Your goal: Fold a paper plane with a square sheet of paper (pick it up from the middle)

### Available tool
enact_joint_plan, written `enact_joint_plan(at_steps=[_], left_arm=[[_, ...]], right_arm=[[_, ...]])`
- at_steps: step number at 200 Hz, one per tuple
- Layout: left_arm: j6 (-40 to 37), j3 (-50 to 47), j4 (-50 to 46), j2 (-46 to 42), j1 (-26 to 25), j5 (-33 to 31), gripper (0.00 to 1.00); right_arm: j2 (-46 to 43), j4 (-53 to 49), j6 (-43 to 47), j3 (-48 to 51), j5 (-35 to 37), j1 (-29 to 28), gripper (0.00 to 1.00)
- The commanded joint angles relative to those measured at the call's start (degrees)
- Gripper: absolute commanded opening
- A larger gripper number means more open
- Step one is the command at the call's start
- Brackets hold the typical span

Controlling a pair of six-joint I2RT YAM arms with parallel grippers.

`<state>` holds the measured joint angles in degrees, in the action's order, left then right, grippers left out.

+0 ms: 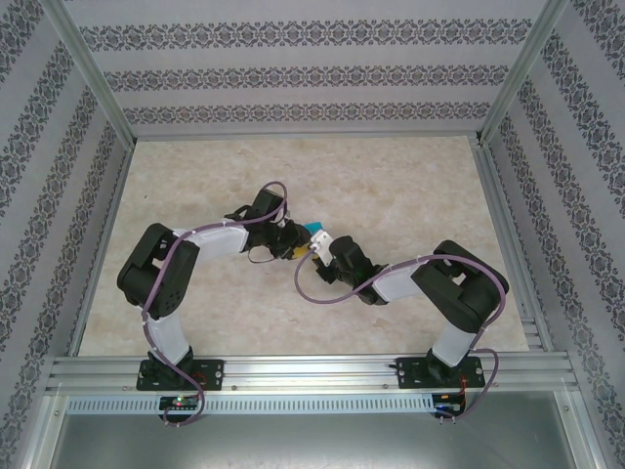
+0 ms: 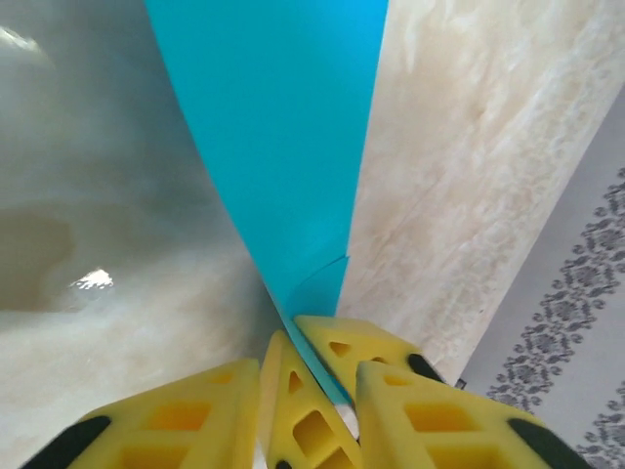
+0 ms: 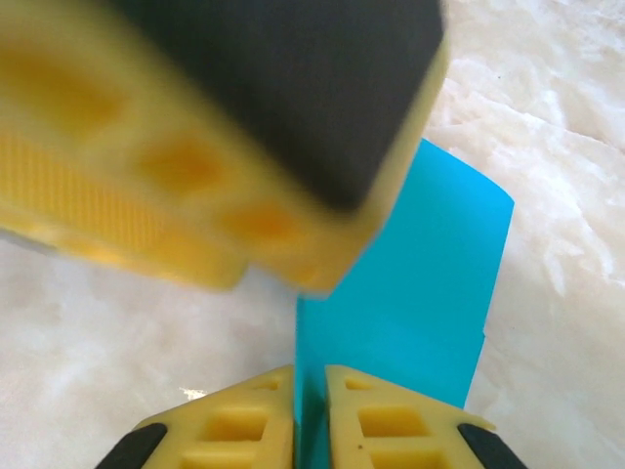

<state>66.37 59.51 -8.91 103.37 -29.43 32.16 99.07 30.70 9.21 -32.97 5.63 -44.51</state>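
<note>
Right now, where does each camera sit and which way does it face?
Top external: above and behind the arms, facing down on the table; both arms bend inward, left tool and right tool meeting at the paper.
Left wrist: on the left arm, facing along its spread yellow fingers up the paper.
Right wrist: on the right arm, facing along its fingers, pinched on the paper; the left tool looms blurred above.
Shared: paper and table show in all three.

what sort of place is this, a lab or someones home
Most likely a robotics test cell, not a home: two robot arms bolted to an aluminium rail, a framed enclosure with patterned wall panels, and a marble-look table.
</note>
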Motion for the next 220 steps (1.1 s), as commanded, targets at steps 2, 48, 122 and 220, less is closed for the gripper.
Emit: enact_joint_plan(at_steps=[2, 48, 122, 220], left_arm=[[-1.5, -0.4, -1.3, -4.9, 3.7, -0.9, 0.39], [-4.1, -3.5, -2.0, -9.5, 7.3, -3.9, 0.5], [-9.4, -9.5, 10.0, -9.6, 6.0, 0.1, 0.49], [-10.2, -11.2, 21.7, -4.0, 2.7, 3.0, 0.41]], right_arm=[[-1.0, 2.6, -3.3, 0.1, -3.0, 1.3, 0.13], [-1.7, 3.9, -12.7, 0.5, -11.9, 4.4, 0.09], [0.8, 10.1, -31.8, 0.1, -25.0, 9.5, 0.04], [5.2, 10.3, -45.2, -2.7, -34.1, 13.2, 0.01]])
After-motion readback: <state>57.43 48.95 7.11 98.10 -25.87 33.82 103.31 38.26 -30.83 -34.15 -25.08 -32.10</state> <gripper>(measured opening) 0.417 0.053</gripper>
